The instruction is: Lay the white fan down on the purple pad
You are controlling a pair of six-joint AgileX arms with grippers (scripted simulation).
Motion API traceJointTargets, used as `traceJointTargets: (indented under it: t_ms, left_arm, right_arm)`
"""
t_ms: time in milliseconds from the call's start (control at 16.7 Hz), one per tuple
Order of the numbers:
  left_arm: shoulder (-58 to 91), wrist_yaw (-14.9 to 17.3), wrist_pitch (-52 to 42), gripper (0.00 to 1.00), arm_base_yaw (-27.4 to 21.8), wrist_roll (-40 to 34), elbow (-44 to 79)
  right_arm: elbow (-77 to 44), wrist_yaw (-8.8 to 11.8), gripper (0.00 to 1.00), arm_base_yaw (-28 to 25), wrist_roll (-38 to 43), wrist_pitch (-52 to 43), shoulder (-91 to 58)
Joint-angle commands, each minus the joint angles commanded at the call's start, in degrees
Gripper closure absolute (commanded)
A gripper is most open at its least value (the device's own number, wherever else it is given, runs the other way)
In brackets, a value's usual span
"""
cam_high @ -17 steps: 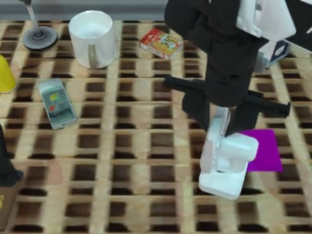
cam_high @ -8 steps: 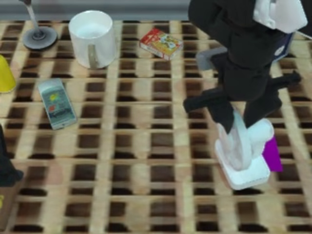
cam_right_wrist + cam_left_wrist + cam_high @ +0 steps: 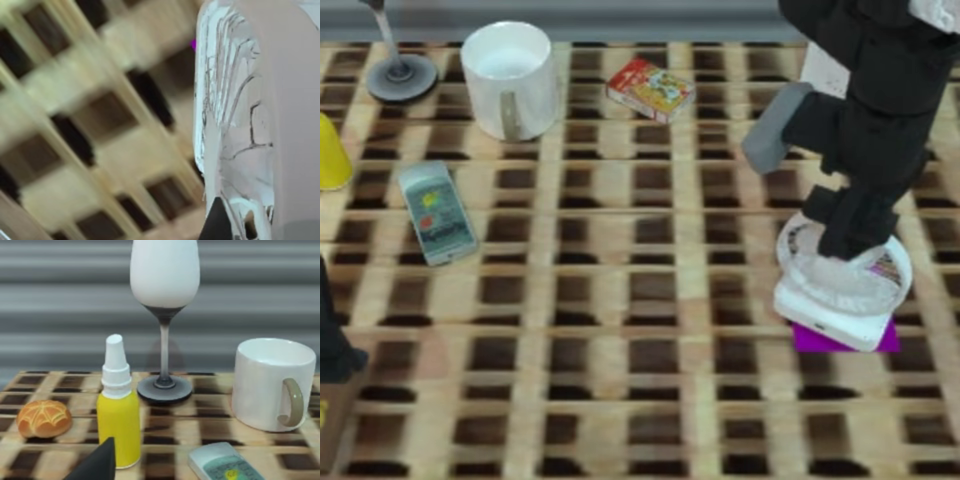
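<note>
At the right side of the bench, the white fan (image 3: 840,290) lies over the purple pad (image 3: 840,341), its grille disc facing up and its base covering most of the sheet, so that only a purple strip shows along the near edge. The right gripper (image 3: 847,232) stands directly over the grille with its jaws closed on the white fan, so placement appears essentially achieved, with release and withdrawal outstanding. The left gripper (image 3: 97,464) is parked at the left edge of the bench, and whether its jaws are open or closed cannot be told.
</note>
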State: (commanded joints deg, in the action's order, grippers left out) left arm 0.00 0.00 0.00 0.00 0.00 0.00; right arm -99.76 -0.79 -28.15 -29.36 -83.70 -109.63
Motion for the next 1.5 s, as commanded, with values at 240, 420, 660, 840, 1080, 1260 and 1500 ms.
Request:
traceJointTargets:
  t_ms: [240,420,660,840,1080,1260,1500]
  left_arm:
    - [0.0,0.0,0.0,0.00,0.0,0.0,0.0]
    - [0.0,0.0,0.0,0.00,0.0,0.0,0.0]
    - [0.0,0.0,0.0,0.00,0.0,0.0,0.0]
    - [0.0,0.0,0.0,0.00,0.0,0.0,0.0]
    - [0.0,0.0,0.0,0.00,0.0,0.0,0.0]
    - [0.0,0.0,0.0,0.00,0.0,0.0,0.0]
    - [0.0,0.0,0.0,0.00,0.0,0.0,0.0]
  right_arm:
    - [1.1,0.2,1.00,3.0,-21.0,0.9,1.5]
    - [1.9,0.3,1.00,4.6,-31.8,1.5,2.5]
    - [2.5,0.4,1.00,5.6,-37.7,1.9,3.2]
    - [2.5,0.4,1.00,5.6,-37.7,1.9,3.2]
    - [3.4,0.4,1.00,5.5,-37.5,2.9,3.0]
    - [7.4,0.4,1.00,5.7,-37.6,7.3,3.0]
    - [9.8,0.3,1.00,5.8,-37.8,9.7,2.7]
